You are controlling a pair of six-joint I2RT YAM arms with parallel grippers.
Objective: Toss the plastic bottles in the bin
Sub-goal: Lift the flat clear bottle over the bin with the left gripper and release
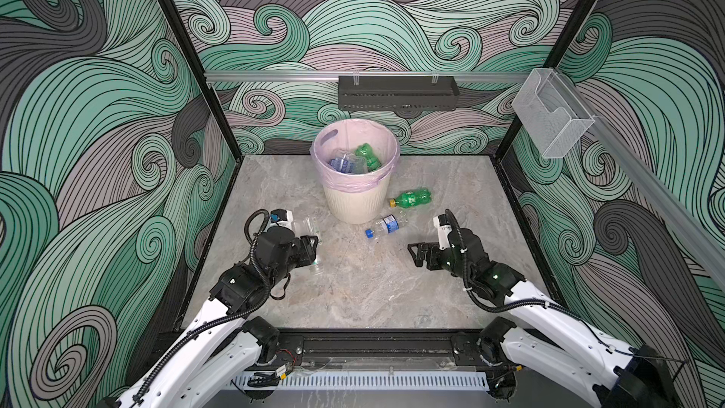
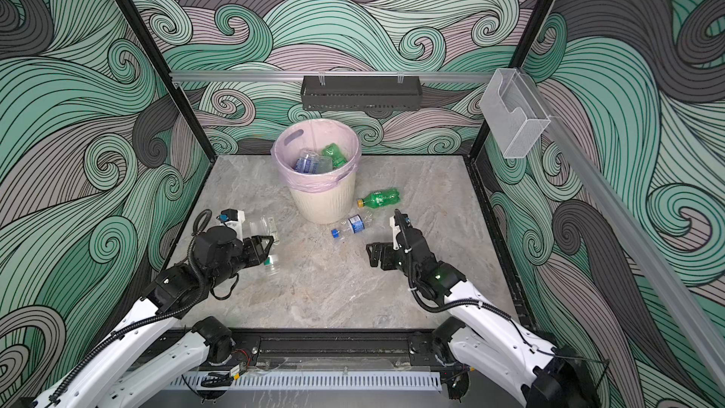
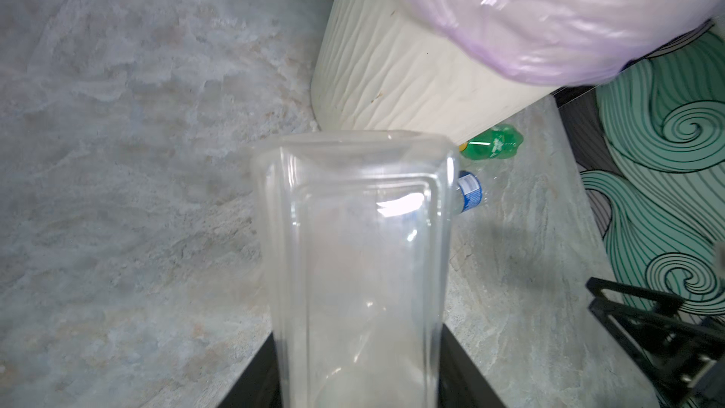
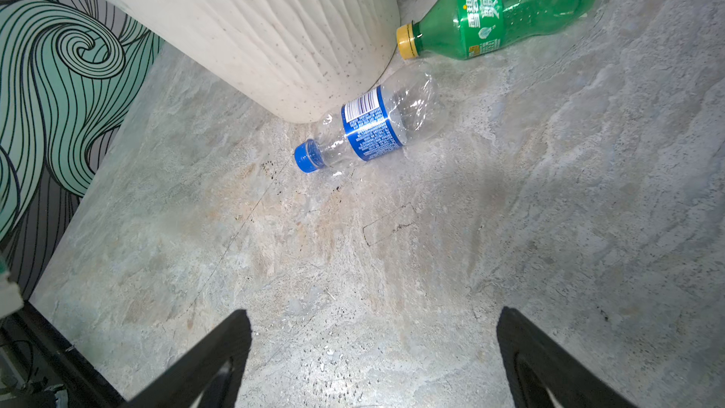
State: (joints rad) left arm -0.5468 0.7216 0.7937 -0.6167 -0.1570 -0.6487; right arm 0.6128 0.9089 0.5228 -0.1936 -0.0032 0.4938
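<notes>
Your left end effector (image 1: 309, 246) is clamped on a clear square-sided bottle (image 3: 353, 249), low over the desk (image 1: 353, 288) beside the bin (image 1: 355, 202); lift it clear of the pink-lined rim before crossing, then release over the middle; your right end effector (image 4: 372, 312), jaws apart, hovers short of the blue-labelled bottle (image 4: 372, 123) and green bottle (image 4: 510, 9) lying by the bin's foot.

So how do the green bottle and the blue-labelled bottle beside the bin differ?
The green bottle is tinted green with a yellow cap; the blue-labelled bottle is clear with a blue cap. The green bottle lies farther back than the blue-labelled bottle. Both lie on their sides, capped, near the bin.
</notes>
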